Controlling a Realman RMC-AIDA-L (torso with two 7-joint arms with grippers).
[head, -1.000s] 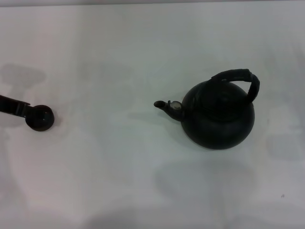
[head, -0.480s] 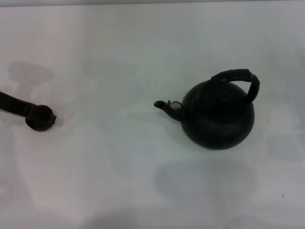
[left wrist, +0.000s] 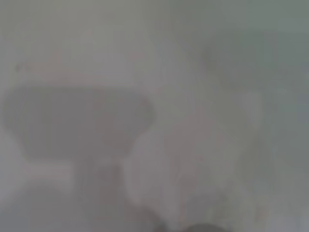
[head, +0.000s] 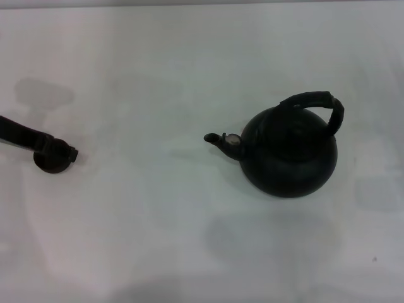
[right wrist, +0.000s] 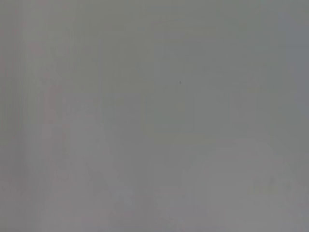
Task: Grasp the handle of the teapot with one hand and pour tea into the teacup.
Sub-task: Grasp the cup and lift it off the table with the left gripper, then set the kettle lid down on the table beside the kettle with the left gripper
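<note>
The teapot (head: 289, 154) is a large round matte black pot standing right of centre on the white table. Its short spout (head: 222, 140), with a pale spot near its base, points left. Its black ribbed arched handle (head: 315, 102) stands over its top, tilted toward the far right. The small dark teacup (head: 53, 160) stands far to the left. My left gripper (head: 60, 150) reaches in from the left edge and lies over the teacup's top. A dark rim at the edge of the left wrist view (left wrist: 200, 227) may be the teacup. My right gripper is out of view.
The white table (head: 158, 208) spreads between the teacup and the teapot, with faint shadows on it. The right wrist view shows only plain table surface (right wrist: 154, 116).
My left gripper has swung farther across the teacup, its tip now past the cup's right side. The teapot has not moved.
</note>
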